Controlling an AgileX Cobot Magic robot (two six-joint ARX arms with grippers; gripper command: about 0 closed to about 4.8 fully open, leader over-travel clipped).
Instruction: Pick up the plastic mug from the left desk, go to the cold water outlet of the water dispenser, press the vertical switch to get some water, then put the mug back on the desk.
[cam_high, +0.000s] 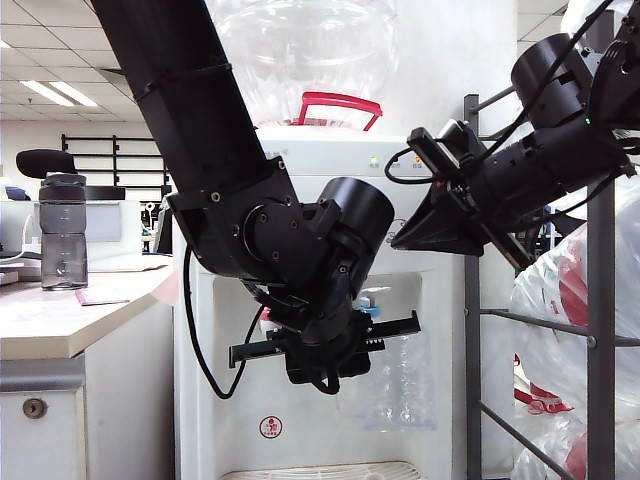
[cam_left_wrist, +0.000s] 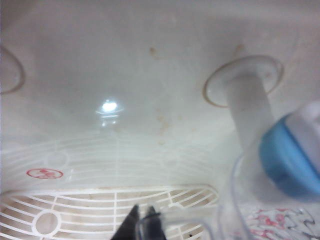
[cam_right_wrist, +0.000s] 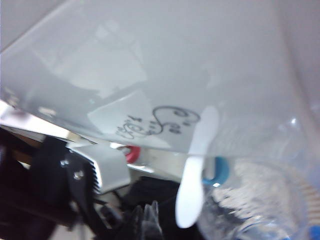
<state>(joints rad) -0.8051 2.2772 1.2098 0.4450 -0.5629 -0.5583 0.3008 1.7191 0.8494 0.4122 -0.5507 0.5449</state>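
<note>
My left gripper (cam_left_wrist: 142, 226) is shut on the handle of the clear plastic mug (cam_left_wrist: 186, 216). It holds the mug upright just under the cold water outlet (cam_left_wrist: 287, 156), the tap with the blue band. In the exterior view the mug (cam_high: 402, 385) hangs in the recess of the water dispenser (cam_high: 330, 165), with the left gripper (cam_high: 345, 340) beside it. My right gripper (cam_right_wrist: 145, 220) looks shut and empty, close beside the white vertical switch (cam_right_wrist: 196, 170) but apart from it. The dimpled mug (cam_right_wrist: 265, 200) sits below that lever. In the exterior view the right gripper (cam_high: 398, 242) points at the dispenser's front from the right.
The left desk (cam_high: 60, 320) carries a tall clear bottle (cam_high: 63, 232) with a black lid. A white drip grid (cam_left_wrist: 100, 212) lies below the mug. The red-banded tap (cam_right_wrist: 131, 154) stands beside the blue one. A metal rack (cam_high: 600, 300) with jugs stands on the right.
</note>
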